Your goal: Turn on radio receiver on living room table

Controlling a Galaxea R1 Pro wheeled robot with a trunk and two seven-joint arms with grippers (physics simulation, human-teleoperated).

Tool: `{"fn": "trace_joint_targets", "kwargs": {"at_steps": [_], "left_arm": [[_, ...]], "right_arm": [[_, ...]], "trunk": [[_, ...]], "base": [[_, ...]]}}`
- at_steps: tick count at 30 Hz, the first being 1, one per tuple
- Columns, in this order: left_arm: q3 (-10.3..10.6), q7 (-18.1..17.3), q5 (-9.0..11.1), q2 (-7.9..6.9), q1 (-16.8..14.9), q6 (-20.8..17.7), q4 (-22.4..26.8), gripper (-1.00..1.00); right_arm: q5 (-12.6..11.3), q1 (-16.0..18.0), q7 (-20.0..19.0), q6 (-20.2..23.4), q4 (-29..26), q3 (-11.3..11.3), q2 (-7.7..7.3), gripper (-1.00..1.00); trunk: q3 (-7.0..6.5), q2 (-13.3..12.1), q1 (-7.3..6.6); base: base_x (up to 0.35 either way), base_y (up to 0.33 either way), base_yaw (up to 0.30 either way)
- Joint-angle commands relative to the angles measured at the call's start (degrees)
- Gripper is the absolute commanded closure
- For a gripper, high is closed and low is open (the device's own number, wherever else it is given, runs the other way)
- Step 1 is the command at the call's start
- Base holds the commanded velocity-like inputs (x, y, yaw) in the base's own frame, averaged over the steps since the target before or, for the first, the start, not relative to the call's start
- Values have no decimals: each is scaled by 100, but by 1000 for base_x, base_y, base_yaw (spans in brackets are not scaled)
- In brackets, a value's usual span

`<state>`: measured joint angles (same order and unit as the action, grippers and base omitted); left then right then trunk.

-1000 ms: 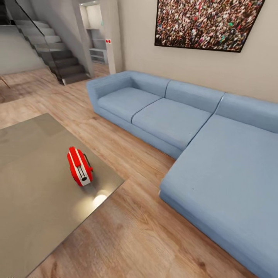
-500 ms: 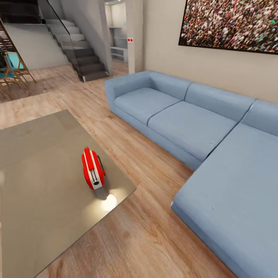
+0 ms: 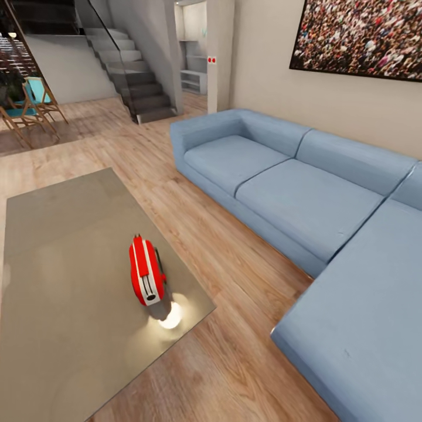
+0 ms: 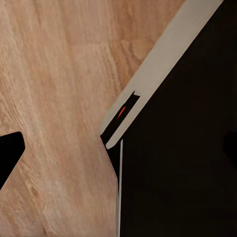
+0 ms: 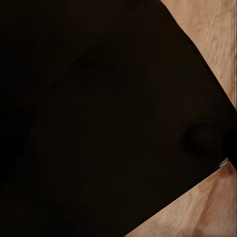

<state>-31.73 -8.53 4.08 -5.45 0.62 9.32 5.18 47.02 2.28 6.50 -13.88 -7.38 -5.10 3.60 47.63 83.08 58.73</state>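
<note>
One radio receiver [image 3: 146,279] on table [image 3: 64,281]

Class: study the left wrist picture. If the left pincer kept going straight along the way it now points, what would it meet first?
Probably the wood plank floor, which lies ahead in that view, beside a dark panel with a pale edge. Depth is unclear, so the panel might come first.

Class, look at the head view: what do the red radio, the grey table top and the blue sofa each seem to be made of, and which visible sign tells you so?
The small bright-red radio receiver: probably glossy moulded plastic, uniform colour with white stripes. The large low grey-taupe coffee table: smooth, semi-gloss top, perhaps lacquer or glass, since it mirrors a bright spot beside the radio. The big light-blue sectional sofa: likely matte fabric, soft seams, no shine.
</note>
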Motion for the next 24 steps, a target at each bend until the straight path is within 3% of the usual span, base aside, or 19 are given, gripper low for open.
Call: {"fn": "trace_joint_targets", "kwargs": {"at_steps": [1, 18, 24], "left_arm": [[0, 0, -1, 0, 0, 0, 0, -100], [0, 0, 3, 1, 0, 0, 0, -100], [0, 0, 0, 15, 0, 0, -5, -100]], "right_arm": [[0, 0, 0, 0, 0, 0, 0, -100], [0, 0, 0, 0, 0, 0, 0, -100], [0, 0, 0, 0, 0, 0, 0, -100]], "trunk": [[0, 0, 0], [0, 0, 0], [0, 0, 0]], "base": [[281, 0, 1], [279, 0, 0], [106, 0, 0]]}}
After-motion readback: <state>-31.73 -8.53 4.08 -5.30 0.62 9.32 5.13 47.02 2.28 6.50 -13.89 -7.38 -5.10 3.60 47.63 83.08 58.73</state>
